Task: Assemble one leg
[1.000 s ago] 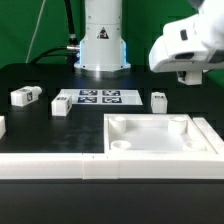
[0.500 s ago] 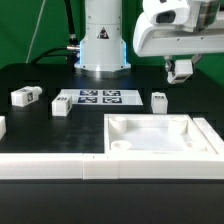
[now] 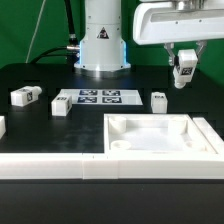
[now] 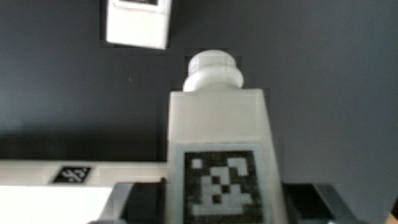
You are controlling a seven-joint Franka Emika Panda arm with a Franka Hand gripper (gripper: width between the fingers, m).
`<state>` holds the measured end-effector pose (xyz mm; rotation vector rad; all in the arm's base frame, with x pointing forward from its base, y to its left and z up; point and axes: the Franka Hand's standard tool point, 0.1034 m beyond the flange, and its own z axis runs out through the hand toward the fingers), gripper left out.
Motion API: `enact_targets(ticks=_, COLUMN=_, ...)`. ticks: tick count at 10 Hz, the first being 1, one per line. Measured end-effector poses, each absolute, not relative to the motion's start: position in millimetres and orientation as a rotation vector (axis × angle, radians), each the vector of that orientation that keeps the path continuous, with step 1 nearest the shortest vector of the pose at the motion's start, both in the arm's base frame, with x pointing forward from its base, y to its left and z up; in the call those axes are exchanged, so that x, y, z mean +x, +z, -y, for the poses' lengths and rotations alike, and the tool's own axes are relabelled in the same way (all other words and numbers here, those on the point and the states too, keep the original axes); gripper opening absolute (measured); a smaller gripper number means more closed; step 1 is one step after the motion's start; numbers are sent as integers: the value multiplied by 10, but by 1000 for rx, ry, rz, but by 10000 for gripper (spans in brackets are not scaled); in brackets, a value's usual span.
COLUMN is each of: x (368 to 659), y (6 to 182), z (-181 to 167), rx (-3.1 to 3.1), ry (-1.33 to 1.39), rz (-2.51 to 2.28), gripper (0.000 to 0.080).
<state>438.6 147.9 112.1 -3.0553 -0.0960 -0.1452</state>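
The pincer (image 3: 184, 66) hangs in the air at the exterior view's right, closed narrowly on the leg (image 3: 184, 73). The leg sits roughly upright between the jaws, well above the black tabletop (image 3: 30, 125) and touching nothing else. In the wrist view the pincer (image 4: 222, 203) has its dark fingers (image 4: 135, 203) pressed against the two sides of the leg (image 4: 222, 125). The leg's rounded peg (image 4: 214, 70) points away from the camera.

The only labels on the leg are square black-and-white tags (image 4: 222, 186), each a blocky pattern with no letters that I can make out.

On the tabletop lies the marker board (image 3: 98, 97), flat, with several tags of the same kind. To the exterior view's left of it are the far-left block (image 3: 25, 96) and the near-left block (image 3: 62, 107). The right block (image 3: 159, 101) stands at the board's other side, below the held leg.

Nearer the exterior camera is the large white panel (image 3: 200, 133) with its raised rim. Behind the board the arm's base (image 3: 102, 45) bears a small triangular sign (image 3: 102, 33), too small to read.

The wrist view also shows a white block (image 4: 139, 22) on the tabletop past the peg. I cannot tell which of the blocks it is.
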Motion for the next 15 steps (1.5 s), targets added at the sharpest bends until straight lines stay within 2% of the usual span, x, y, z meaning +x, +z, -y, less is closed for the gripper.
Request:
enact_targets(ticks=1, x=4411, y=1121, z=-1491, rx=-3041, ry=-230, rz=109, gripper=291)
enact_targets(ticks=3, x=4672, y=1154, z=-1453, rx=-2971, ry=-568, rz=208, gripper=291)
enact_targets(ticks=9, x=4742, y=1122, z=-1403, rx=-2982, ry=-550, rz=245, gripper=291)
enact_targets(ticks=10, x=4888, y=1143, z=-1366, rx=-2986, ry=-552, rz=274, gripper=291)
enact_targets(ticks=12, x=5358, y=1154, z=-1304, rx=-2978, ry=-595, rz=322, gripper=291)
enact_targets(ticks=15, x=5755, y=1105, z=-1143, rx=-2975, ry=-652, rz=429, gripper=291)
